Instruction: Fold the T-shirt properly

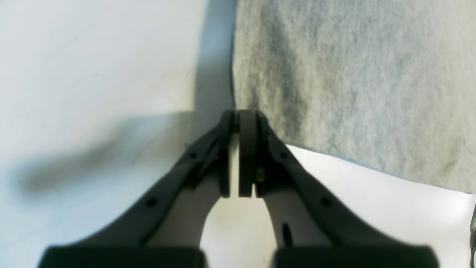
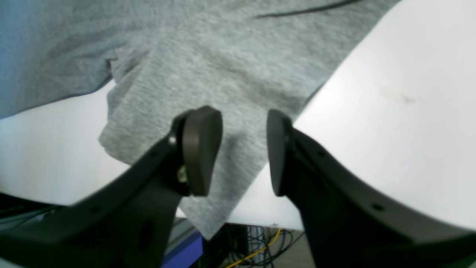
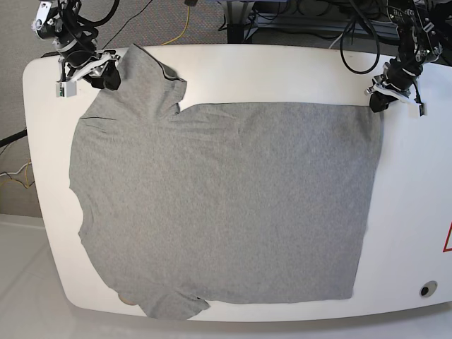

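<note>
T-shirt [image 3: 226,205] lying spread flat across white table [image 3: 417,212], sleeve draped toward far corner.

Your left gripper [image 1: 238,119] sitting at shirt's hem corner, jaws pressed together; whether fabric is pinched between them, cannot tell.

Your right gripper [image 2: 243,149] hovering over sleeve [image 2: 208,111], jaws parted, nothing clamped.

Step in hand, by my reading: laying out and squaring garment, no fold made yet.

Next move calling for getting firm pinches on far edge at both ends, then carrying it over evenly.
</note>
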You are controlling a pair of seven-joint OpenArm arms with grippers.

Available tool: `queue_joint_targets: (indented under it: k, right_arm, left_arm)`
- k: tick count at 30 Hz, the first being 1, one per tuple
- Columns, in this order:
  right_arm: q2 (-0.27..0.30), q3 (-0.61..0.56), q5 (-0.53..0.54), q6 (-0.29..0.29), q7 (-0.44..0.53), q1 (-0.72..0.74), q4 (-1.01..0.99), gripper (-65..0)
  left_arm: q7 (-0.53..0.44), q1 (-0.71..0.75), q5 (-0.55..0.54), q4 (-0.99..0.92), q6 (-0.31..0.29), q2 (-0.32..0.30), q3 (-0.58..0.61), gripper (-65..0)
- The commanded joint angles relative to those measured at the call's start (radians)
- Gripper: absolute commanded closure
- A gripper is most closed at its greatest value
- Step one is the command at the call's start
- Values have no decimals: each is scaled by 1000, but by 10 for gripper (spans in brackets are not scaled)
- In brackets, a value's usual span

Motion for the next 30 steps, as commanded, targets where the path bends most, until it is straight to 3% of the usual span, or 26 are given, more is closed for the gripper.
queue_joint_targets:
  k: [1,15,23,30]
  right_arm:
    - [7,7,39,3,16,-8,-16,-228]
    - [1,-2,31,2,13,3,-65,-275]
    - [-6,1,25,2,8,-18,-102,-362]
    - [-8,1,26,0,11,-32,-123,-357]
  left_arm:
    - [-4,2,-11,16,-3,-14,-4,0]
    - [-6,3,-9,17,-1,-16,-1,0]
    - [-3,4,-6,15,1,-15,-4,0]
    - [0,5,-6,14,1,-15,-3,0]
